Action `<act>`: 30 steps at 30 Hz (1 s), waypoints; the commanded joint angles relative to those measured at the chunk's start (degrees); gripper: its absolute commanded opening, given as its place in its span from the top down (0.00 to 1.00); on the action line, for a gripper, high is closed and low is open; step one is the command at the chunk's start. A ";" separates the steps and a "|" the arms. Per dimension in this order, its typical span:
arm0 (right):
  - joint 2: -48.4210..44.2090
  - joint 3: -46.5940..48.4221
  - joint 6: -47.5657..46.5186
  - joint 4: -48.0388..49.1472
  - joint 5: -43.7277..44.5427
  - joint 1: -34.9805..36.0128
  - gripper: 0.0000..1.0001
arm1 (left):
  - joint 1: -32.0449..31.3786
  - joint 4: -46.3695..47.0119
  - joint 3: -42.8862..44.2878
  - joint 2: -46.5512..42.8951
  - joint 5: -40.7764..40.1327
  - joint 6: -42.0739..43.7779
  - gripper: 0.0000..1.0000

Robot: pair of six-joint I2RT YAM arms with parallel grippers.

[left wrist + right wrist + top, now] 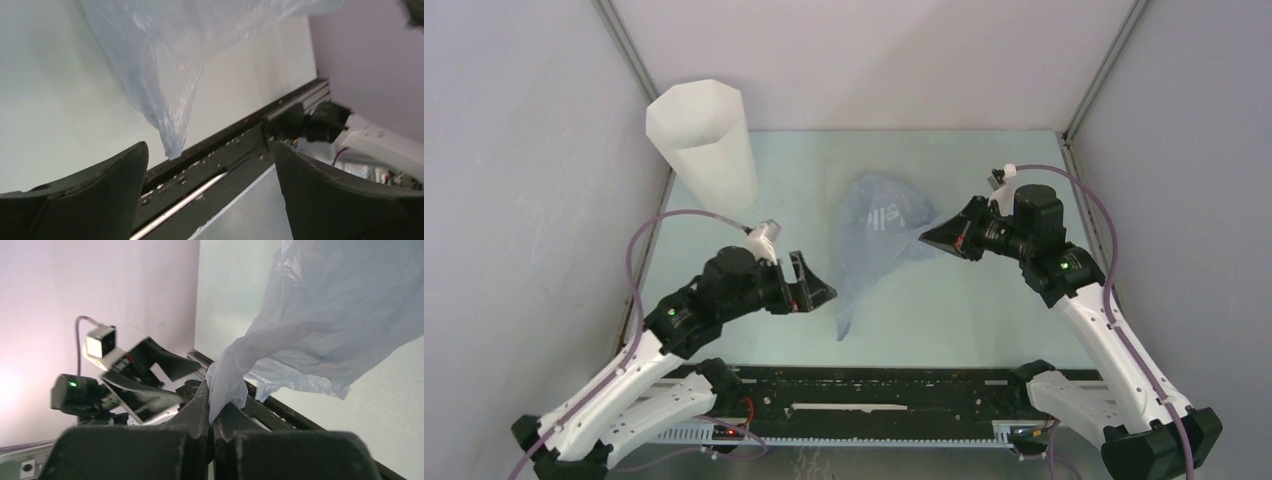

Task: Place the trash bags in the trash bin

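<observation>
one pale blue bag [879,235] is held up over the middle of the tabletop [984,310], a corner pinched in the closed jaws of the right gripper [936,238]. the jaws of the left gripper [822,290] are spread and empty, near the bag's hanging tail. one white bin [704,145] stands far left, well apart. the thin film could be slipped from the pinch, or the light bin tipped by the dragging bag.
</observation>
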 commanded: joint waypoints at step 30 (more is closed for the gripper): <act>-11.13 -16.70 -18.64 -15.45 13.71 -0.13 1.00 | -4.37 6.35 -5.07 29.22 -10.89 4.13 1.00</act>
